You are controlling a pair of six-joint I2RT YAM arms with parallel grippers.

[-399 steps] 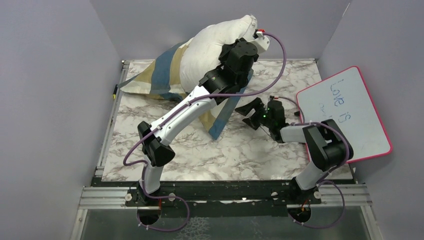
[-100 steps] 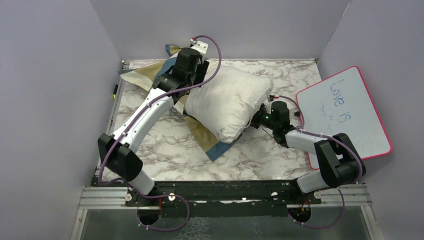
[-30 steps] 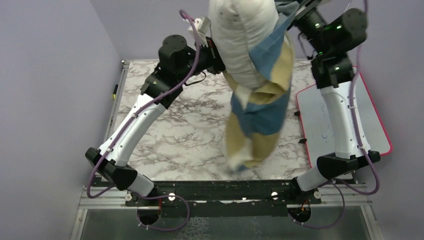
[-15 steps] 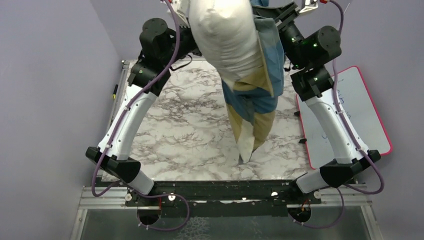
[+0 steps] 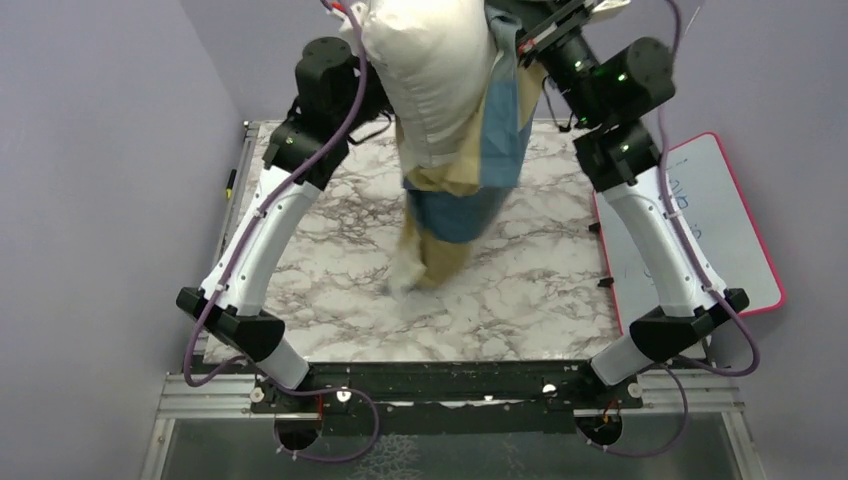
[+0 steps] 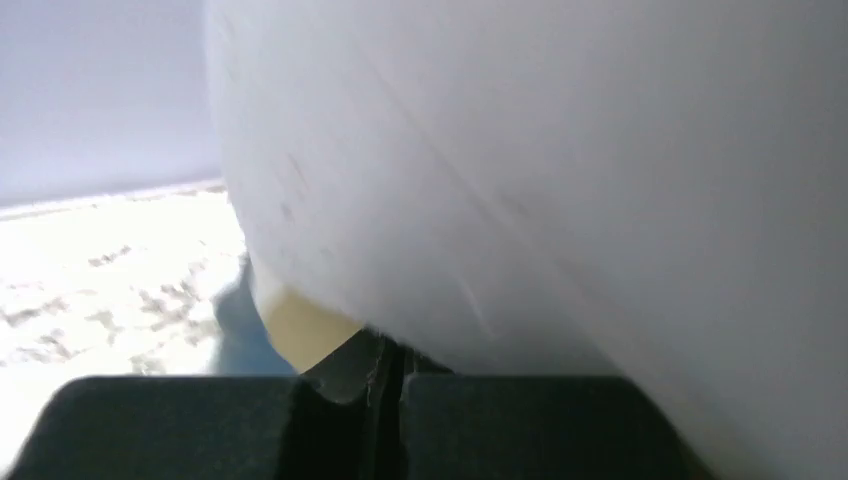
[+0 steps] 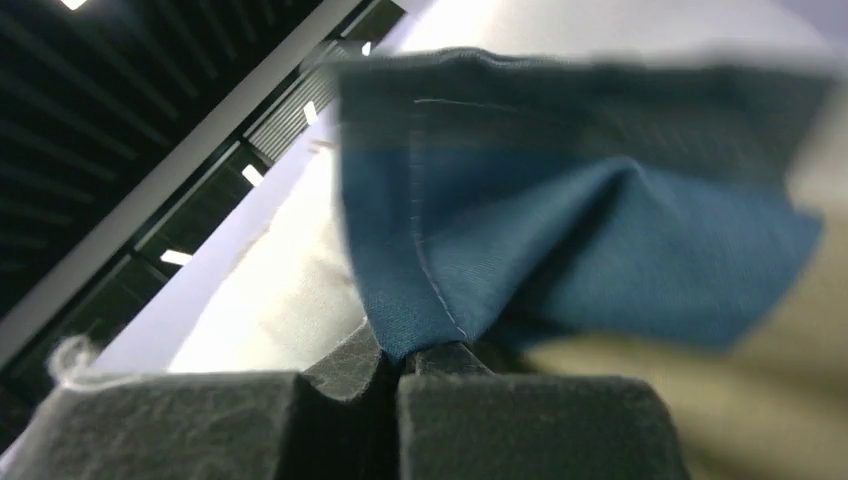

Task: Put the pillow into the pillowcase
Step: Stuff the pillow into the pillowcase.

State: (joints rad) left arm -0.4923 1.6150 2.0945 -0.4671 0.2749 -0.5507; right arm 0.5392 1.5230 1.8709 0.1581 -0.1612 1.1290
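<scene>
My left pincer (image 6: 385, 375) and right pincer (image 7: 395, 365) stay clamped on the pillowcase (image 5: 455, 210) rim, high above the counter (image 5: 520, 290), and its hanging tail has just swung leftward (mid-shake, I reckon), yet the pillow (image 5: 430, 70) still bulges mostly outside it, so more shaking seems needed.

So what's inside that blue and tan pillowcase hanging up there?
Only the lower end of the white pillow seems to sit in the pillowcase; most bulges out above. The cloth hides how deep it goes, though the bottom hangs limp.
</scene>
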